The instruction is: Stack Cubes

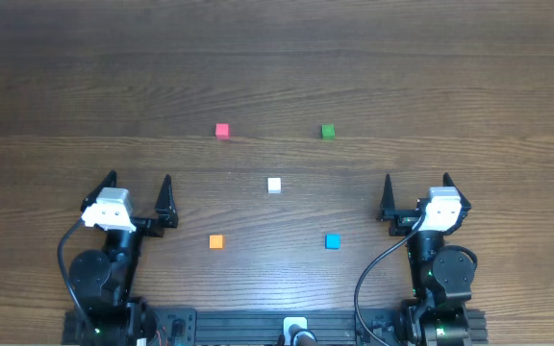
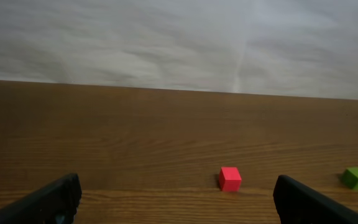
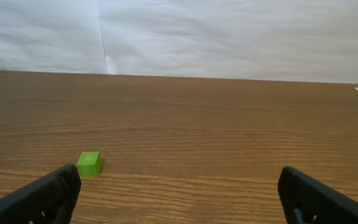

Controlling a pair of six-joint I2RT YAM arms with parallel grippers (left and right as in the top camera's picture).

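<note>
With left tool [image 1: 139, 183] and right tool [image 1: 416, 183] released, best centre the left squarely astride the orange cube [image 1: 216, 241] near the white cube [image 1: 274, 185].

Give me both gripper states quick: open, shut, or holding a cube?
Left gripper: open, holding nothing.
Right gripper: open, holding nothing.

It seems a robotics lab: two robot arms [image 1: 112, 261] at a wooden table [image 1: 65, 86], white cloth backdrop [image 2: 135, 37] behind.
</note>
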